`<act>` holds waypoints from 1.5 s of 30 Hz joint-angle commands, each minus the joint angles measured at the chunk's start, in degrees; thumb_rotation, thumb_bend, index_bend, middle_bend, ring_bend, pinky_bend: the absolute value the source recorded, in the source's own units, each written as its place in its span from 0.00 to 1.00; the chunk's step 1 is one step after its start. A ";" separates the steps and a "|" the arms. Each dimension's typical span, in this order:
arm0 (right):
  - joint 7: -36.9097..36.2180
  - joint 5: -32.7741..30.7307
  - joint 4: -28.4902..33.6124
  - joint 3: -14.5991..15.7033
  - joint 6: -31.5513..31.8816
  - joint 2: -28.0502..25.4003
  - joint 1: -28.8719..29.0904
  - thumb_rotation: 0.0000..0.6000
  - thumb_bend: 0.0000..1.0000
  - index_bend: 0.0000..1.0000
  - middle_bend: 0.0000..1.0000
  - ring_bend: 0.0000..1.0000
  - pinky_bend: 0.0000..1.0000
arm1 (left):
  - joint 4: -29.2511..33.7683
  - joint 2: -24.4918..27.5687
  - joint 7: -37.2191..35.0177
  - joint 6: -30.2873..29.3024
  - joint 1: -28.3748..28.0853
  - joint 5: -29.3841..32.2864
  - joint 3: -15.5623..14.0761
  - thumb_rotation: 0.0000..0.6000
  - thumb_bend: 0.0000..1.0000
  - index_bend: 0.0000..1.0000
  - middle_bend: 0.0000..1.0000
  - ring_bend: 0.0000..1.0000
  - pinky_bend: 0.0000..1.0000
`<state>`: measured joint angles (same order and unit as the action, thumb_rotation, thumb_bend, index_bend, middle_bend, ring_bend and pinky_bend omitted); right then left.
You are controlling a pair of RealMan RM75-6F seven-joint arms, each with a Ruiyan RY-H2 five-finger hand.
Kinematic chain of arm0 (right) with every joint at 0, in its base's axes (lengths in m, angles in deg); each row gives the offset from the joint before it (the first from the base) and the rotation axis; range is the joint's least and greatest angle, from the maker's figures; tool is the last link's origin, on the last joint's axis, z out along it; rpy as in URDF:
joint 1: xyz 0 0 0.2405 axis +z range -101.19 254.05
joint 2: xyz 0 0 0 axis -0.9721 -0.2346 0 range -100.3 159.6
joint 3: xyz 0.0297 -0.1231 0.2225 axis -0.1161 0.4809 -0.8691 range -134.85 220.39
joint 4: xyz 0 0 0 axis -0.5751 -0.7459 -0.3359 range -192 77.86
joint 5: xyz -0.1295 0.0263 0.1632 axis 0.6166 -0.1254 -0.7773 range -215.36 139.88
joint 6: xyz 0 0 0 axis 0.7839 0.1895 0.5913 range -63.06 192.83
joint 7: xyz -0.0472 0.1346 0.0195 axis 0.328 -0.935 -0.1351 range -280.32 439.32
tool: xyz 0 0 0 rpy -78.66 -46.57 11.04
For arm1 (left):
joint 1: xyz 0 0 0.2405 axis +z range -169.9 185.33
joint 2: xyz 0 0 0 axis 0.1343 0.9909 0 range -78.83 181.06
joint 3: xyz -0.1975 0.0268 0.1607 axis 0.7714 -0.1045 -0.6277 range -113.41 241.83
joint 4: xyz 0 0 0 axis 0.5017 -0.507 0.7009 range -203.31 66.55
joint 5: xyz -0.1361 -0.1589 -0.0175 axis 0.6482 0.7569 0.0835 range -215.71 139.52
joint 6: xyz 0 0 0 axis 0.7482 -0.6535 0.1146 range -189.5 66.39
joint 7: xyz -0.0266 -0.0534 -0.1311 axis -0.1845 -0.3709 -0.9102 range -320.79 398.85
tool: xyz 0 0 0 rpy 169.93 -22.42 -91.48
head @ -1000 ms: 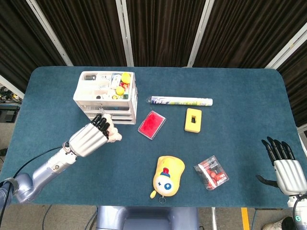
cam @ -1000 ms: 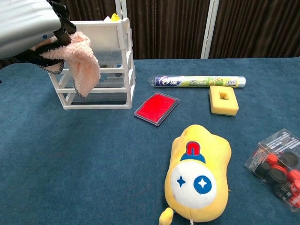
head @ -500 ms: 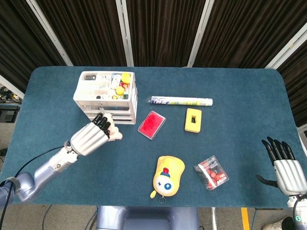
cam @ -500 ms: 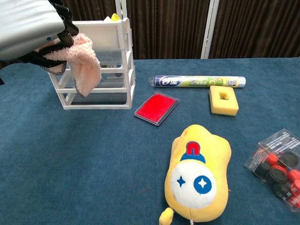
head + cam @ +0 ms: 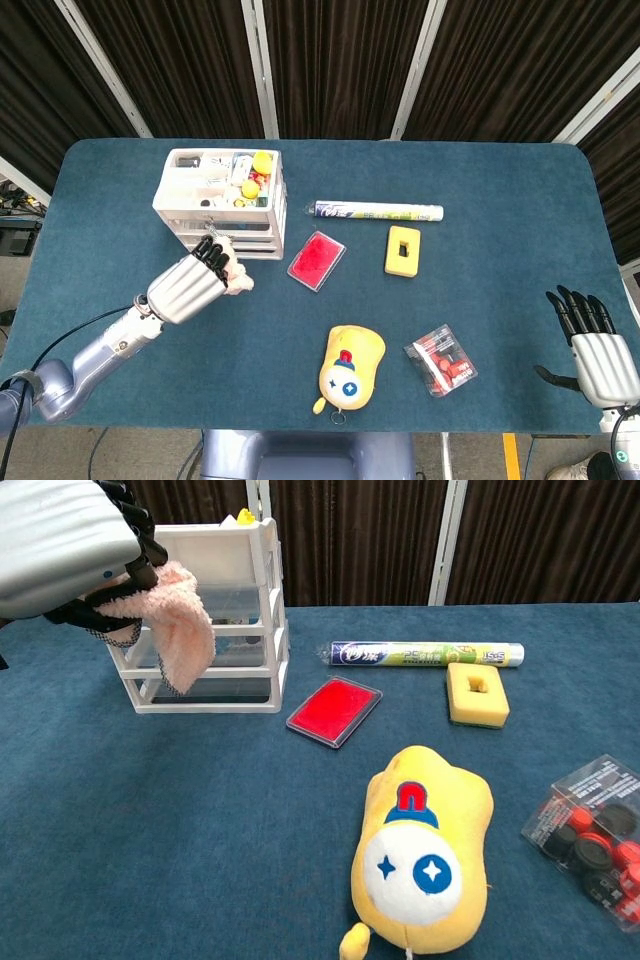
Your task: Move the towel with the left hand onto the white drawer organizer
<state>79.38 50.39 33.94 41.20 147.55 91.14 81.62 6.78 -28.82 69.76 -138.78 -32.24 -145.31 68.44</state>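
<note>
1. Head view: a teal cloth-covered table [image 5: 520, 200] with rounded corners fills the frame. Behind it hang dark pleated curtains [image 5: 330, 60] crossed by pale slanted rails; pale floor shows at the edges.
2. Head view: the left hand [image 5: 190, 285] is raised above the table just in front of the white drawer organizer [image 5: 222, 205], fingers curled around the pink towel [image 5: 236, 275], of which only a small tuft shows past the fingertips.
3. Head view: the organizer's top tray holds small yellow, red and white items. To its right lie a long printed tube [image 5: 378, 211], a red flat case [image 5: 316, 260] and a yellow sponge block [image 5: 402, 249]. Nearer the front edge sit a yellow plush toy [image 5: 350, 368] and a clear box of red and black parts [image 5: 441, 359].
4. Head view: the right hand [image 5: 594, 345] is raised above the table's front right corner, holding nothing, fingers extended and slightly apart.
5. Chest view: the left hand [image 5: 75, 545] fills the upper left, clamped on the towel [image 5: 175, 620], which droops in front of the organizer's [image 5: 255, 600] drawers, clear of the table [image 5: 180, 820].
6. Chest view: the curtains [image 5: 360, 540] and two pale uprights close the background; the tube [image 5: 425, 654], red case [image 5: 335, 711], sponge block [image 5: 477, 694], plush toy [image 5: 425, 850] and parts box [image 5: 595, 835] lie spread apart on the cloth.
</note>
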 commanded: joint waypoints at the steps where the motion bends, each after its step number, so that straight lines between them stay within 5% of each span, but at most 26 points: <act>1: 0.01 -0.01 -0.01 -0.02 0.00 0.01 0.01 1.00 0.01 0.00 0.00 0.00 0.00 | -0.31 -0.43 0.00 0.17 -0.12 0.02 -0.08 1.00 0.59 0.95 0.65 0.48 0.43; 17: -0.18 0.06 -0.05 -0.02 0.00 -0.02 0.03 1.00 0.01 0.00 0.00 0.00 0.00 | -2.35 -2.21 0.21 1.02 -0.16 0.22 -0.99 1.00 0.55 0.95 0.64 0.48 0.42; 19: -0.18 0.07 -0.03 0.01 0.00 -0.04 0.01 1.00 0.01 0.00 0.00 0.00 0.00 | -2.65 -2.38 0.04 1.02 -0.14 0.29 -1.08 1.00 0.44 0.87 0.58 0.43 0.39; 23: -0.04 0.00 -0.04 -0.01 -0.03 -0.04 0.01 1.00 0.01 0.00 0.00 0.00 0.00 | -2.30 -2.03 2.26 3.53 0.14 2.09 -1.20 1.00 0.10 0.33 0.12 0.06 0.18; 26: 0.04 0.00 -0.02 -0.05 0.06 0.00 0.00 1.00 0.01 0.00 0.00 0.00 0.00 | 0.72 -0.94 5.82 6.90 0.47 5.03 -0.81 1.00 0.01 0.12 0.00 0.00 0.11; 35: -0.03 0.07 -0.12 -0.04 0.07 -0.01 0.01 1.00 0.01 0.00 0.00 0.00 0.00 | 6.29 1.29 7.02 8.14 1.72 7.47 -1.14 1.00 0.00 0.00 0.00 0.00 0.03; 45: 0.07 0.00 0.01 0.00 0.05 -0.03 -0.05 1.00 0.01 0.00 0.00 0.00 0.00 | 10.72 4.38 3.69 7.27 5.61 6.39 -6.32 1.00 0.00 0.00 0.00 0.00 0.01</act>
<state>79.45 50.39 33.94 41.20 147.59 91.10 81.57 17.22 -24.79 74.16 -130.92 -27.40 -138.73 62.72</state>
